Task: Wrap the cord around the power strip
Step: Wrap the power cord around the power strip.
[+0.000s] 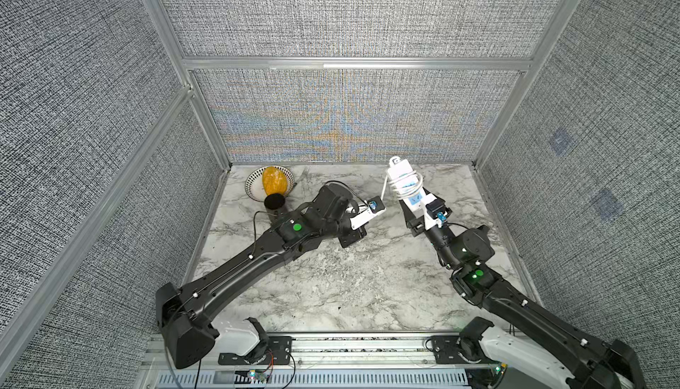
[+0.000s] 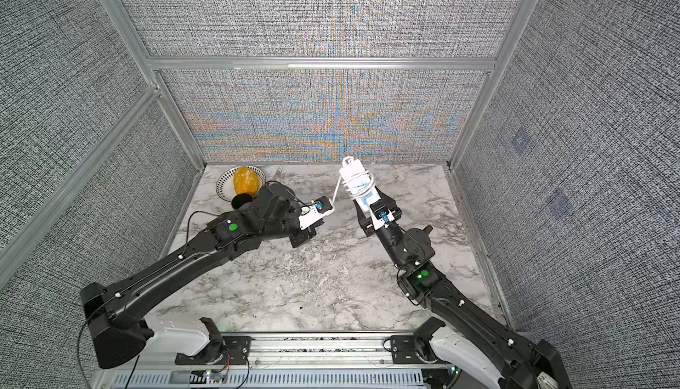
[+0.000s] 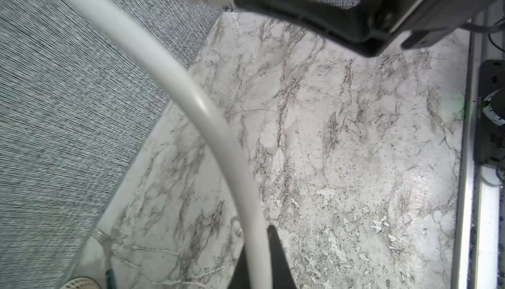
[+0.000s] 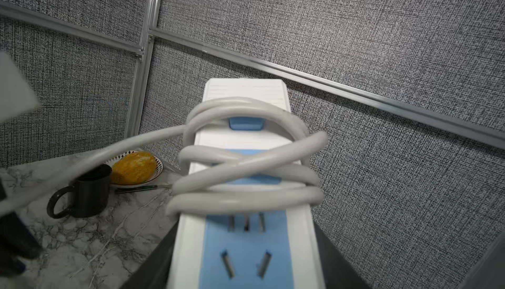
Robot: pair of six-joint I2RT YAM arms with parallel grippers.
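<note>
We are seeing the right gripper (image 1: 419, 211) (image 2: 374, 211) holding the strip (image 1: 399, 169) (image 2: 353, 170) up off the table (image 1: 331, 276), over its far right part. The strip's free end is tilting up toward the back wall. The gripper's 2 fingers (image 4: 153, 268) are clamping the strip's (image 4: 246, 246) near end from either side, and the socket face is turning toward the right wrist camera.

The cord (image 1: 407, 185) (image 2: 360, 187) (image 4: 246, 164) is lying in several loose turns around the strip's middle. The turns are crossing one another, and the topmost is passing over the blue button (image 4: 246, 123).

From these wraps, 1 stretch of cord is running down and left to the left gripper (image 1: 381, 203) (image 2: 329, 205), which is hanging above the table just beside the strip. In the left wrist view the cord (image 3: 191, 96) is passing between the dark fingers (image 3: 276, 254), which are pinching it.

In the far left corner, well apart from the strip, a bowl (image 1: 254, 181) (image 4: 159, 164) is holding a yellow fruit (image 1: 274, 181) (image 4: 134, 167). A black mug (image 1: 274, 203) (image 4: 87, 194) is standing just beside the bowl.
</note>
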